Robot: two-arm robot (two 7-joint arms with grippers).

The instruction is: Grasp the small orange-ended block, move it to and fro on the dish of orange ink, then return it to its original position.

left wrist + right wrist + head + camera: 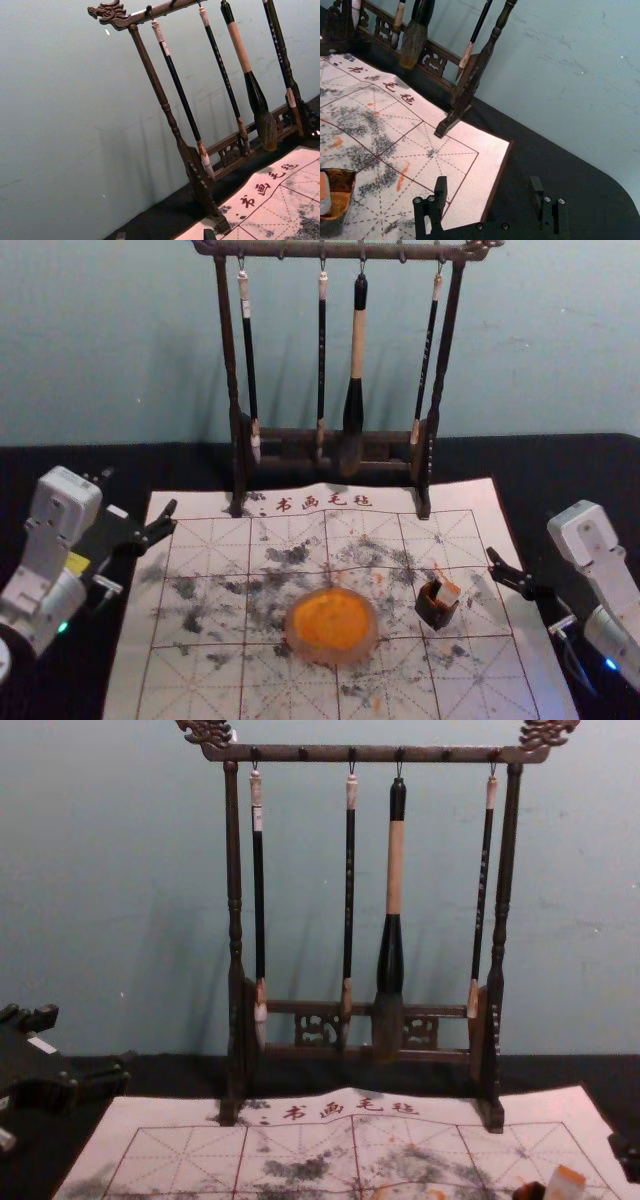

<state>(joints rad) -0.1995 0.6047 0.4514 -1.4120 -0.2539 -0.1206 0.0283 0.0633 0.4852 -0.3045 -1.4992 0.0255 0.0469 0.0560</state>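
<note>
The small block (447, 593), pale with an orange end, leans in a small dark square holder (436, 612); the chest view has the block (565, 1184) at the lower right, and the right wrist view shows it (324, 197) partly cut off. Left of the holder lies the round dish of orange ink (332, 626). My right gripper (512, 575) is over the mat's right edge, right of the holder; its fingers (440, 192) stand open and empty. My left gripper (138, 494), near the mat's far left corner, is open too, as the left wrist view of the gripper (165, 235) confirms.
A dark wooden rack (235, 390) with several hanging brushes (354, 390) rises behind the mat. The white gridded mat (200, 680), stained with ink, lies on a black-covered table (60, 455) against a pale wall (120, 340).
</note>
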